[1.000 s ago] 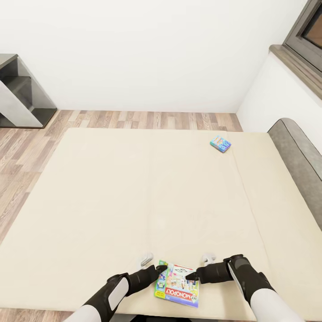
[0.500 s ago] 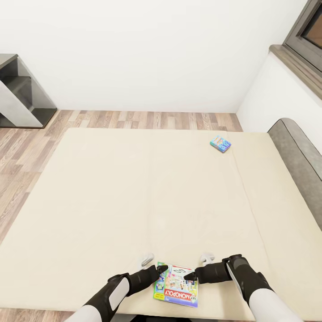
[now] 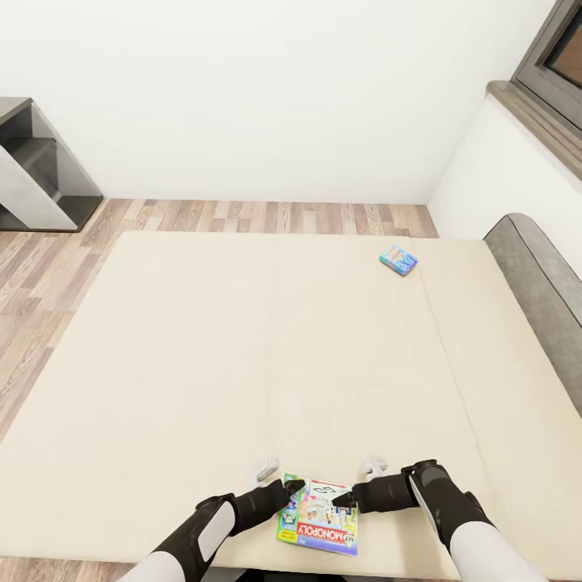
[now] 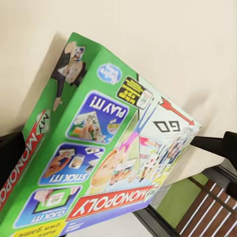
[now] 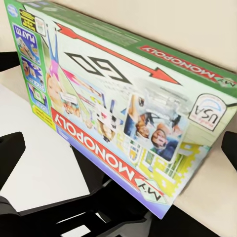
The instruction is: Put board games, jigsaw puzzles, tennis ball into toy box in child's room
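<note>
A green-edged Monopoly board game (image 3: 318, 516) with busy colourful art lies at the near edge of the cream bed (image 3: 202, 364), and part of it hangs past that edge. My left gripper (image 3: 293, 486) touches its far left corner and my right gripper (image 3: 346, 497) its far right side. In both wrist views the box (image 4: 98, 143) (image 5: 118, 103) spans the gap between fingers (image 4: 10, 158) (image 5: 9, 150) spread wide apart, so both grippers are open. A second board game, small and teal-blue (image 3: 398, 260), lies far off at the bed's back right.
A grey padded headboard (image 3: 540, 291) borders the bed on the right, under a dark window frame (image 3: 554, 65). Dark grey shelving (image 3: 36, 174) stands at the back left on the wood-plank floor (image 3: 267, 217). White walls close off the back.
The Monopoly box has shifted very slightly at the bed's edge between the two grippers. The arms have barely moved, and the teal-blue box has stayed in place.
</note>
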Controlling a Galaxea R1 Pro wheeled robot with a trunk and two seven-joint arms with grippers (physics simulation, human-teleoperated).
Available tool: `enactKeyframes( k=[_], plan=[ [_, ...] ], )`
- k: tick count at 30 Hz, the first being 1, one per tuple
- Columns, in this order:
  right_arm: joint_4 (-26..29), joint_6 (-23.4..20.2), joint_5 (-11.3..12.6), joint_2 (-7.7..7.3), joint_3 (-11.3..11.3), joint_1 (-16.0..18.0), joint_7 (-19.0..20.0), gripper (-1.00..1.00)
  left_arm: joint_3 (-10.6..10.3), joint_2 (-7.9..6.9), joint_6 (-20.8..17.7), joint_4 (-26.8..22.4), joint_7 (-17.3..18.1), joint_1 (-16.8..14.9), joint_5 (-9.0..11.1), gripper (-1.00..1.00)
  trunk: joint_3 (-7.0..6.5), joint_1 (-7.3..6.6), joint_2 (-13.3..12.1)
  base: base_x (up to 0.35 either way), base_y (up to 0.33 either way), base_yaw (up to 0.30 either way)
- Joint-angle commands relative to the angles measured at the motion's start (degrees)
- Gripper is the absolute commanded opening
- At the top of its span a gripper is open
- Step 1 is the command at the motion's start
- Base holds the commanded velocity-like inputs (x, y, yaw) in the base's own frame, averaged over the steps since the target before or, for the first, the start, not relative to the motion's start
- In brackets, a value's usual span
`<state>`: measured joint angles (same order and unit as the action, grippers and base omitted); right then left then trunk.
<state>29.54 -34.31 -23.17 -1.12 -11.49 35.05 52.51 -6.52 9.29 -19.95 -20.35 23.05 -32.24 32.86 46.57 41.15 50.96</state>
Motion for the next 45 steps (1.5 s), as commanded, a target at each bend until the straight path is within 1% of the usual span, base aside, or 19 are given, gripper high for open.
enactKeyframes(
  k=[1,25,45],
  plan=[
    [0.08,-0.46,-0.28,0.07,-0.39,0.02,0.49,1.00,-0.24,0.03,-0.33,-0.05,-0.01,-0.01,0.56,1.00,0.04,0.01,0.03,0.000,0.000,0.000],
    [0.08,-2.25,-0.23,0.05,-0.30,0.02,0.88,1.00,-0.41,0.13,-0.15,-0.05,-0.52,-0.01,0.54,1.00,0.04,0.01,0.03,0.000,0.000,0.000],
    [0.08,-2.33,0.09,-0.31,-0.70,0.02,0.82,1.00,-0.16,-0.97,0.14,-0.65,-0.22,0.59,0.33,1.00,0.04,0.01,0.03,0.000,0.000,0.000]
  ],
)
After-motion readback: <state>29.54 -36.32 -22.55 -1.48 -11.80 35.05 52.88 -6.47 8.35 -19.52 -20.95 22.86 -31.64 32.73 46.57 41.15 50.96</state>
